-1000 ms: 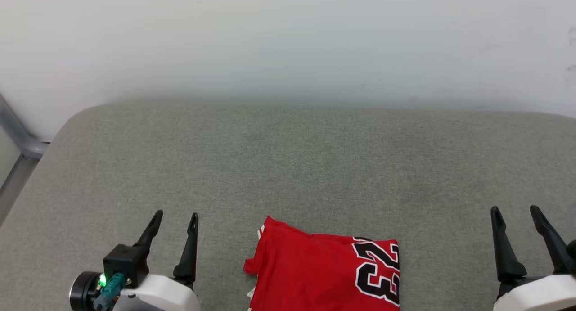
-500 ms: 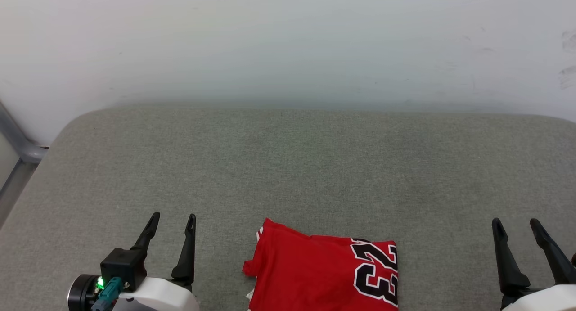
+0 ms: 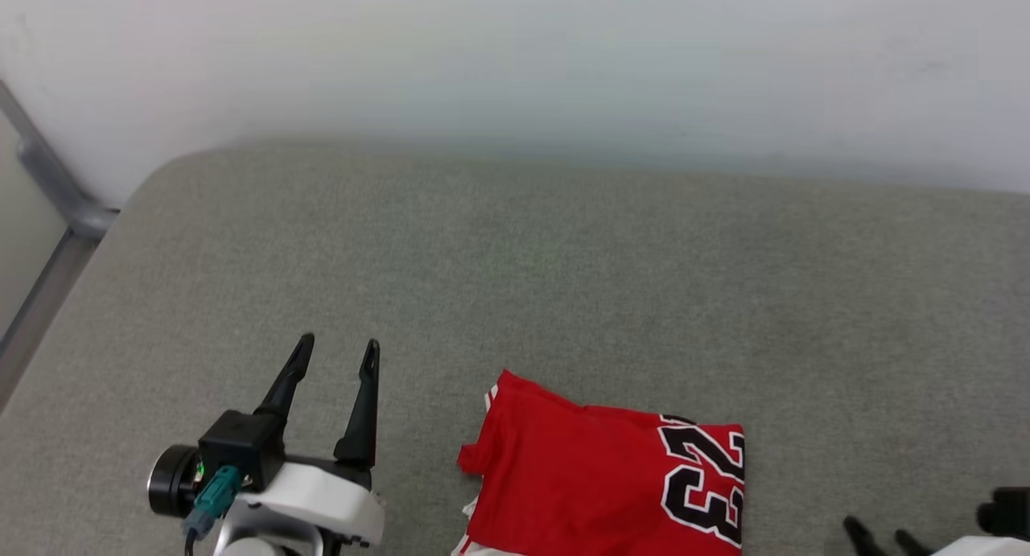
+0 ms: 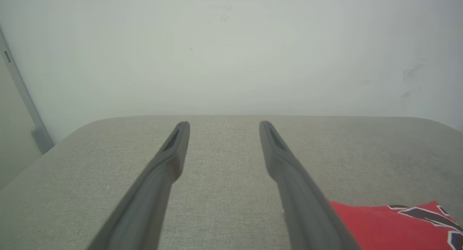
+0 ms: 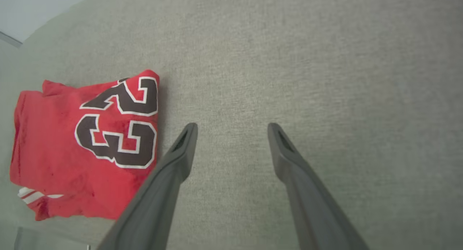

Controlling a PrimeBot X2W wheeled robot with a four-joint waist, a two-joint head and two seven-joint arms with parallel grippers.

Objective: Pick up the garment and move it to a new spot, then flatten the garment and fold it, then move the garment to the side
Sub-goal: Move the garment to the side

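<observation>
The garment (image 3: 603, 479), a red jersey folded into a rough rectangle with black white-outlined numbers on its right part, lies on the grey cushion near the bottom centre of the head view. White striped trim peeks out at its lower left. My left gripper (image 3: 336, 348) stands open to its left, apart from it, with nothing between the fingers. In the left wrist view the garment (image 4: 394, 224) shows at the lower right beside the right finger. My right gripper (image 3: 881, 530) is open at the bottom right, only its tips and part of its housing in the head view. In the right wrist view the garment (image 5: 58, 152) lies left of the open gripper (image 5: 231, 128).
The grey cushioned surface (image 3: 563, 282) stretches wide behind and beside the garment. A white wall (image 3: 515, 57) runs along its far edge. A grey metal bar (image 3: 56, 194) slants down at the far left past the cushion's rounded corner.
The head camera has shifted, so the whole picture moved. The right gripper has sunk to the bottom edge of the head view. The garment lies as before.
</observation>
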